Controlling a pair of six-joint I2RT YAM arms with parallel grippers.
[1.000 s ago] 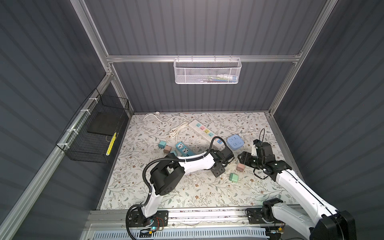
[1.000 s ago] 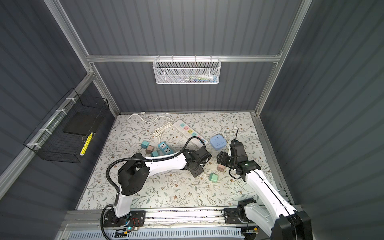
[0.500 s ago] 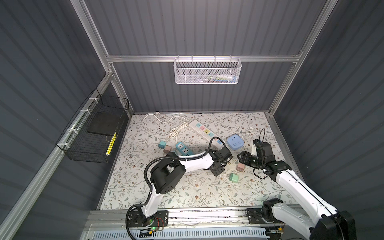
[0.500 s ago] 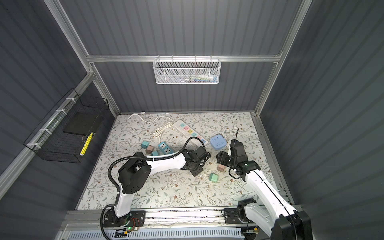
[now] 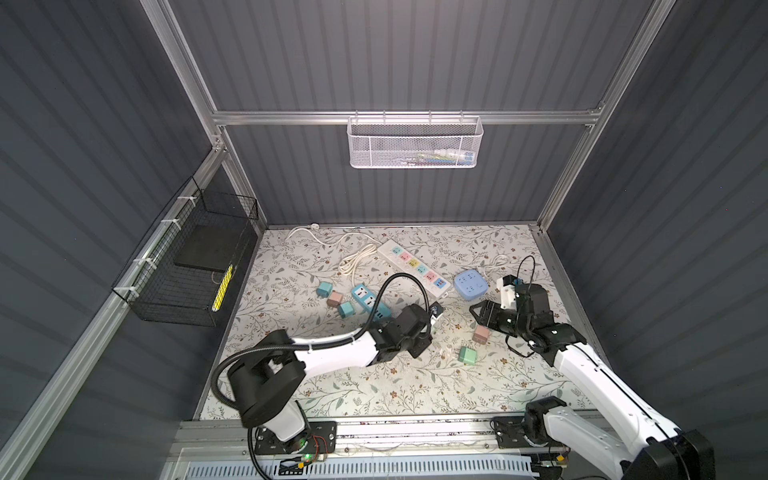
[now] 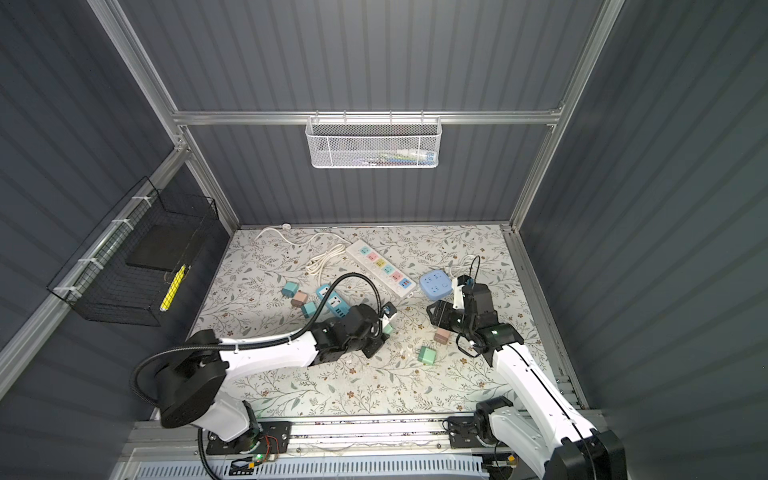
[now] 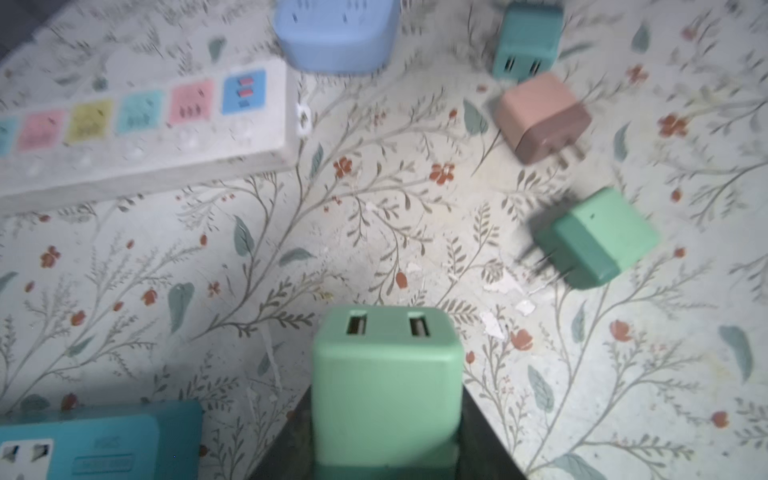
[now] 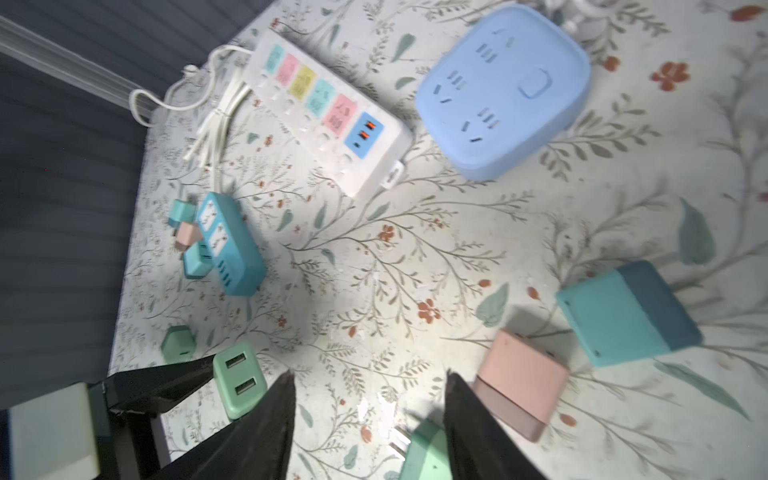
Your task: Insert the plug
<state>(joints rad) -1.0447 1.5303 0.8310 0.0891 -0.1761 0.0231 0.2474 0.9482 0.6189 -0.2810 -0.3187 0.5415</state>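
**Finding 1.** The left gripper [image 7: 386, 440] is clamped tight on the green plug [image 7: 386, 374], with one jaw on each side wall. In the left wrist view the plug sits at bottom centre, and its face with two USB slots is turned partly toward the camera. The prongs are hidden. Judging by the loose plugs, they lie on the opposite face.

**Finding 2.** In a top view the held plug is at the middle of the desk [image 6: 332, 386]. It lies below the lower-right end of the white power strip [image 6: 382, 268] and apart from it. Whether it is clear of the desk cannot be told.

**Finding 3.** The right gripper [image 8: 369, 376] stands partly open and empty, with its jaws apart over bare desk. A pink plug [image 8: 519, 386] lies just beside one jaw. A second green plug [image 8: 424, 461] lies at the bottom edge of the right wrist view. Neither is gripped. This open stance close to the held plug probably serves a hand-over or regrip.

**Finding 4.** No plug is seated in the strip, in the blue socket block [image 8: 503, 87] or in the teal socket block [image 7: 95, 440].
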